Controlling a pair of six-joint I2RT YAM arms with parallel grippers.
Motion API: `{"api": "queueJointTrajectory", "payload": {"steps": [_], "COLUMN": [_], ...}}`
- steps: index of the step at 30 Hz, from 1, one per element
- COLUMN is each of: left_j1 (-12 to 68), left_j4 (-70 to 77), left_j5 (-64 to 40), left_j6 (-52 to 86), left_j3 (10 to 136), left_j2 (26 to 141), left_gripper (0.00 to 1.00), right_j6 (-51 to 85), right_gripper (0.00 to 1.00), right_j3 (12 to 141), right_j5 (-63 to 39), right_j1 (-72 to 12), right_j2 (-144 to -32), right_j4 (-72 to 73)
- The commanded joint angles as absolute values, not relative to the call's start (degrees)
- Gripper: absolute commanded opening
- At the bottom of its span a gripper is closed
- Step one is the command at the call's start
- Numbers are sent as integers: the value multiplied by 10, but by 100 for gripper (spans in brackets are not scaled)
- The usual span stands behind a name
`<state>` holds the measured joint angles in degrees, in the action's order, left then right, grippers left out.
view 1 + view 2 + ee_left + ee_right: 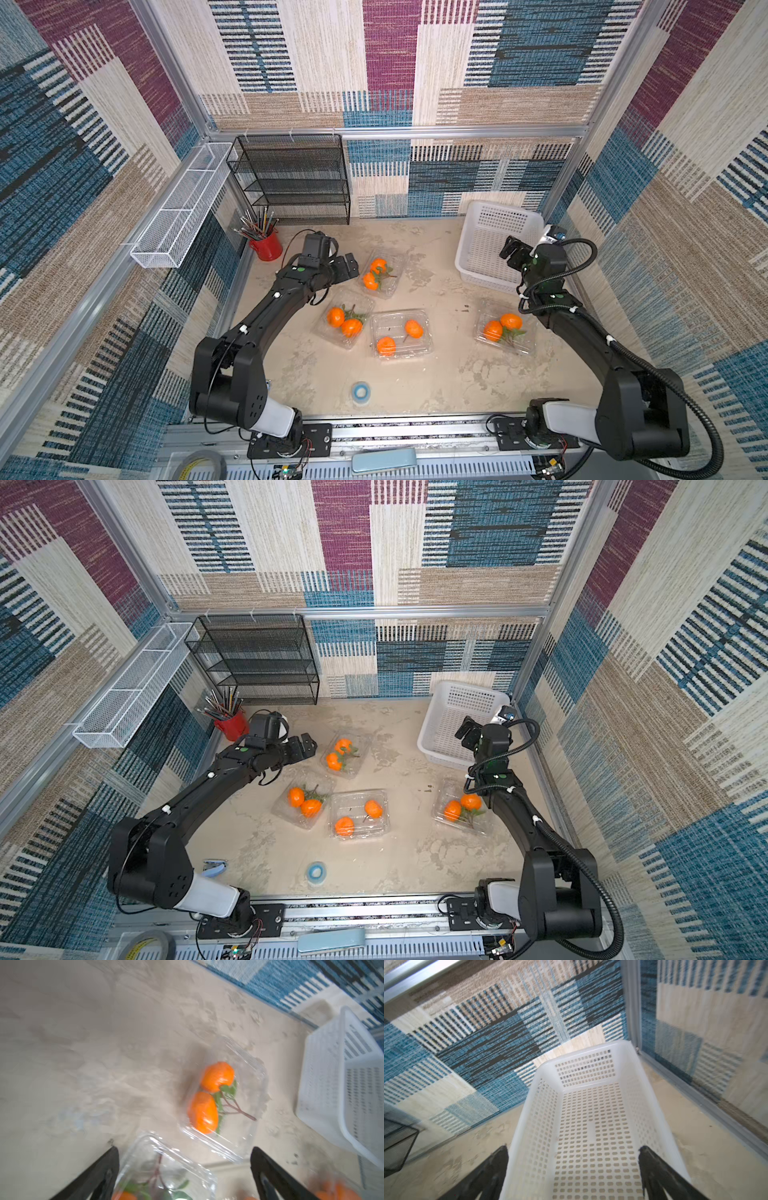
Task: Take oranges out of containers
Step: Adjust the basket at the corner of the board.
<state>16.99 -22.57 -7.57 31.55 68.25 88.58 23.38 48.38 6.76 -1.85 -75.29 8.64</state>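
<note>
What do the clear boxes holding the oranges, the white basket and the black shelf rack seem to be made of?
Clear boxes: thin transparent plastic, glossy; the oranges show through and the lids glint.
White basket: moulded plastic, smooth and dull; regular holes, thick rounded rim.
Black shelf rack: probably painted metal mesh; fine see-through grid in thin wire frames.

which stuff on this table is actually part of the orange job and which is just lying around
Part of the job:
- eight oranges
- four clear clamshell containers, two oranges in each
- white basket, perhaps the drop spot

Just lying about:
- red cup of brushes
- black mesh shelf
- white wire trough
- blue tape roll
</note>
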Motion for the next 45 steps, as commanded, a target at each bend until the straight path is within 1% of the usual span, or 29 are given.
{"api": "queueJointTrajectory", "payload": {"steps": [1,6,10,12,16,19,23,25,28,31,33,38,40,42,44,45], "left_j1": [206,269,296,300,300,300,301,300,300,301,300,300,300,300,300,300], "left_j4": [-262,-241,-215,-208,-176,-166,-152,-150,-124,-108,-109,-93,-85,-80,-78,-76], "left_j5": [-144,-172,-201,-209,-227,-236,-242,-245,-248,-245,-241,-226,-230,-231,-231,-233], "left_j6": [350,382,396,398,400,392,392,391,393,393,389,390,392,393,395,396], "left_j3": [719,742,738,733,708,697,686,685,671,659,657,638,633,630,628,626], "left_j2": [906,918,917,916,907,901,898,896,885,874,870,856,852,850,849,850], "left_gripper": [99,99,99,99,99,99,99,99,99,100,99,99,100,100,100,99], "right_j6": [248,226,214,204,192,181,157,153,140,123,107,54,26,-16,-58,-79], "right_gripper": [99,99,93,92,84,77,69,67,61,52,44,30,26,24,18,18], "right_j3": [525,645,735,780,861,887,940,942,935,920,893,823,794,758,724,707], "right_j5": [-41,-55,-41,-16,45,74,145,167,196,217,226,245,257,272,285,285], "right_j1": [-29,-67,-93,-108,-124,-140,-157,-159,-159,-159,-159,-159,-159,-158,-155,-152], "right_j2": [-795,-908,-1000,-1043,-1125,-1156,-1199,-1202,-1197,-1185,-1171,-1127,-1107,-1085,-1066,-1056], "right_j4": [2,-63,-100,-123,-178,-185,-230,-237,-242,-239,-228,-176,-154,-121,-91,-74]}}
